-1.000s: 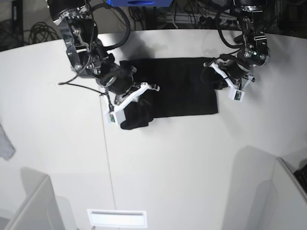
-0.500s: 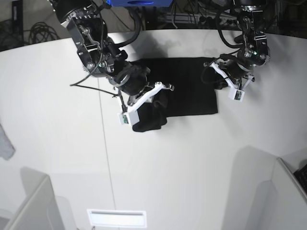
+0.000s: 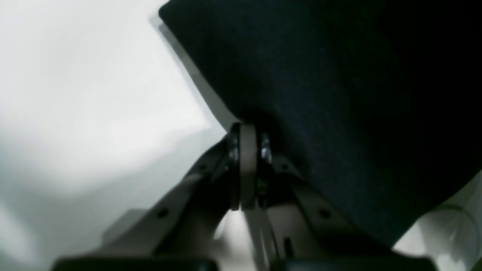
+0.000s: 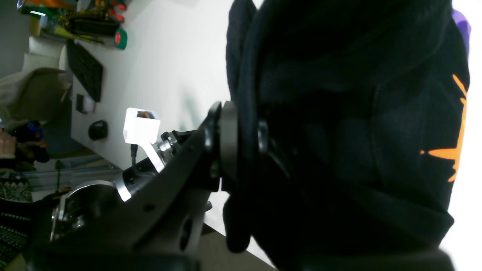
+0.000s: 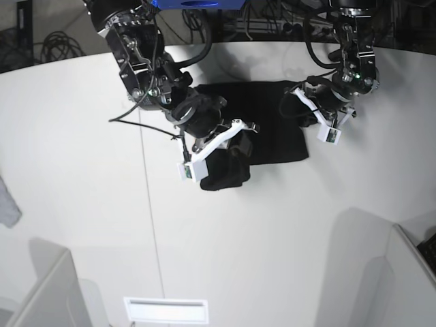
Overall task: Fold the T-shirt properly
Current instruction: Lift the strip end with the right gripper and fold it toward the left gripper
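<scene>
Evidently the T-shirt is stretched sideways across the table, its long axis running between the two arms. One end is lifted in a hanging bunch by the right gripper, whose jaws are pinched narrow on the cloth. The far end, beside the left gripper, is touched by its fully closed fingers, though a hold cannot be confirmed. The coming fold is judged to turn on that lifted end, with the flat remainder lying toward the left arm.

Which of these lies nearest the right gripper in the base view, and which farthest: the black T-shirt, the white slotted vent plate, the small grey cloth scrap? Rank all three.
1. T-shirt: clamped in the right gripper, at the table's middle.
2. White slotted vent plate: at the bottom edge, below the gripper.
3. Grey cloth scrap: at the far left edge.
</scene>
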Robot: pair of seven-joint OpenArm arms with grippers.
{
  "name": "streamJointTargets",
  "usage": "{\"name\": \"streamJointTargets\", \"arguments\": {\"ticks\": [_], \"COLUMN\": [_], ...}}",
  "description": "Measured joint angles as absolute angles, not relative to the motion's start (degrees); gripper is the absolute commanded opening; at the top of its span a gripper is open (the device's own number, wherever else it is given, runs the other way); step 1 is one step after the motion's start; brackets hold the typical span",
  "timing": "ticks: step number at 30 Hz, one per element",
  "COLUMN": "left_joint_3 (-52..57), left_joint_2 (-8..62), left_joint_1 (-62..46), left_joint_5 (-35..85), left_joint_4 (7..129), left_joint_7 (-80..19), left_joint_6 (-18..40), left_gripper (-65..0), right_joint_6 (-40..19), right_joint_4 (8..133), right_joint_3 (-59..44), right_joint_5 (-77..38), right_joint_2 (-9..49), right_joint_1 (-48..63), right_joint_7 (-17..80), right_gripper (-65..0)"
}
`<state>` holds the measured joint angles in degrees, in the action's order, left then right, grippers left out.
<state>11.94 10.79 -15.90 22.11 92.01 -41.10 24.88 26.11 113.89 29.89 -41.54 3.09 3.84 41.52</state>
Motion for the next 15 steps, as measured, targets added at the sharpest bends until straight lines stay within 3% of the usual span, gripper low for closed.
{"name": "streamJointTargets", "arguments": {"ticks": [15], "left_joint_3": [12.3], "left_joint_2": [10.8], "left_joint_1": [-16.1], "left_joint_5": [22.1], "left_joint_4": [92.6], "left_joint_7": [-41.2], "left_joint_6": [25.1], "left_gripper": [-65.0], "right_joint_6": [26.0], "right_joint_4": [109.8], "right_joint_3": [39.7], "right_joint_5": [-36.2], "right_joint_2": [2.9], "right_joint_1": [0.8], "right_joint_7": [37.2], "right_gripper": [-65.0]}}
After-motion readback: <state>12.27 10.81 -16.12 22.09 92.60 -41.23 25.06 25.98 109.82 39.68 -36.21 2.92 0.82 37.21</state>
